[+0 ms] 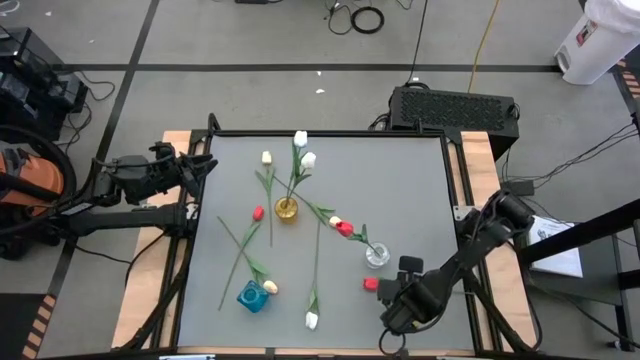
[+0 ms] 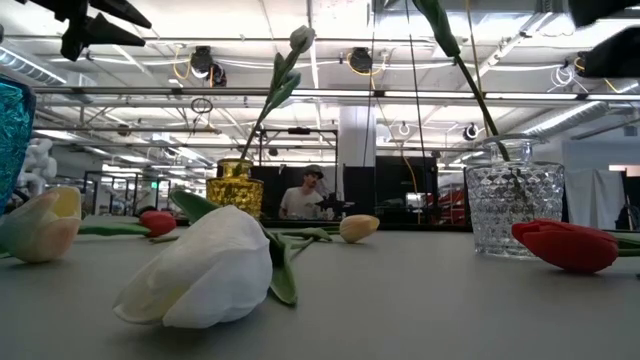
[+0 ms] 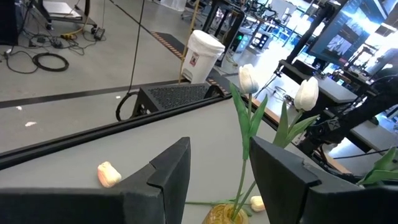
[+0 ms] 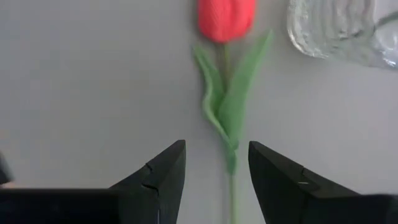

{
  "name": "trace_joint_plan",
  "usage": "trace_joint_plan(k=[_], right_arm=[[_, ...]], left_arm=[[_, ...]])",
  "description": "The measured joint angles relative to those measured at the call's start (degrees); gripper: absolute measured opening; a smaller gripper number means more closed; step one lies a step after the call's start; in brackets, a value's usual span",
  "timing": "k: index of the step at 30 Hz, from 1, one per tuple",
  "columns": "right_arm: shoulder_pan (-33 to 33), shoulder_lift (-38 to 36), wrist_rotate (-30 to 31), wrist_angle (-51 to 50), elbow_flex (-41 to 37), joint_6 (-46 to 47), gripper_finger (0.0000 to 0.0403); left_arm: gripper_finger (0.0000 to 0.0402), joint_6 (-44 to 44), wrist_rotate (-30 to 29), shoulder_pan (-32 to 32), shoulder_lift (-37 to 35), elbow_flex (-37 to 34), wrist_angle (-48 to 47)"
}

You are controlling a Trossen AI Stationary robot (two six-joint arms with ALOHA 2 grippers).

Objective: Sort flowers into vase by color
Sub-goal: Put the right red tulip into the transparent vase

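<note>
Red tulip [image 4: 226, 18] lies flat on the grey table [image 1: 400, 190], just beside the clear glass vase [image 1: 377, 254], its stem running between the open, empty fingers of the right gripper [image 4: 216, 171] above it. Farther off, white tulips [image 1: 304, 150] stand in the gold vase [image 1: 287, 210]. The left gripper [image 3: 219, 168] hangs open at the far left edge.

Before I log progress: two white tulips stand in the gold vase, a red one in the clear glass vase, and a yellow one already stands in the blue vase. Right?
Not quite. The blue vase holds nothing; the high view shows the yellow tulip lying on the table beside it. The rest holds: two white tulips stand in the gold vase, and a red tulip in the clear glass vase.
</note>
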Motion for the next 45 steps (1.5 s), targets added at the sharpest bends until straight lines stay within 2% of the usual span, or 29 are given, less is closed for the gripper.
trace_joint_plan(k=[7,14,20,26,35,45], right_arm=[[-0.61,-3.20,-3.18,2.46,-7.83,-0.24,0.0167],[-0.61,-14.23,-4.30,14.32,-16.87,0.27,0.0167],[-0.61,-23.26,-5.14,16.17,-23.65,0.76,0.0167],[-0.63,-28.66,-8.22,18.85,-30.19,1.92,0.0167],[-0.63,-27.53,-6.97,23.56,-31.31,1.48,0.0167],[-0.63,-20.93,-7.01,27.94,-31.29,2.29,0.0167]], left_arm=[[0.0171,0.03,0.20,0.00,0.01,0.00,0.01],[0.0171,0.04,0.22,0.00,0.00,0.00,0.01],[0.0171,0.03,0.20,0.00,0.00,0.00,0.01],[0.0171,-0.02,0.21,0.00,-0.01,0.00,0.01],[0.0171,-0.06,0.20,0.01,-0.01,0.00,0.01],[0.0171,-0.06,0.20,0.00,-0.02,0.00,0.02]])
